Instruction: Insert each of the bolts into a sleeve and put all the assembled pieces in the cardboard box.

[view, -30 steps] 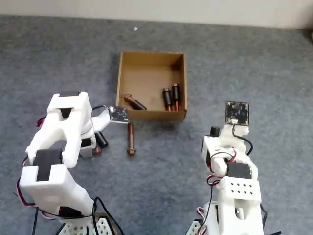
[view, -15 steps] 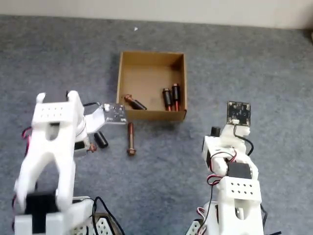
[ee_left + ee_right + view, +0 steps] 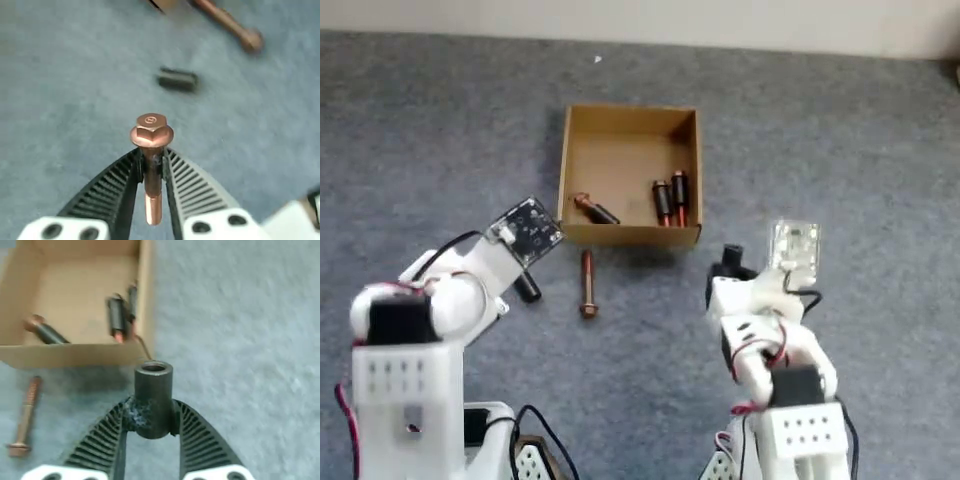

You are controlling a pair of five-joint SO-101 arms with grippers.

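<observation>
High view: loose bolt (image 3: 587, 284) beside box (image 3: 630, 236)

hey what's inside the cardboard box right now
Three bolt-in-sleeve pieces lie in the cardboard box: a lone piece by its near-left corner in the high view, and a pair side by side toward the right wall. Each sleeve hides most of its bolt's shank.

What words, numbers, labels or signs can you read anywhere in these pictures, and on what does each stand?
No text can be read.
The bolt in the left gripper: a small stamped mark on its head, too blurred to read.
The cardboard box: plain walls, no print seen.
The sleeve in the right gripper: no marking seen.
</observation>
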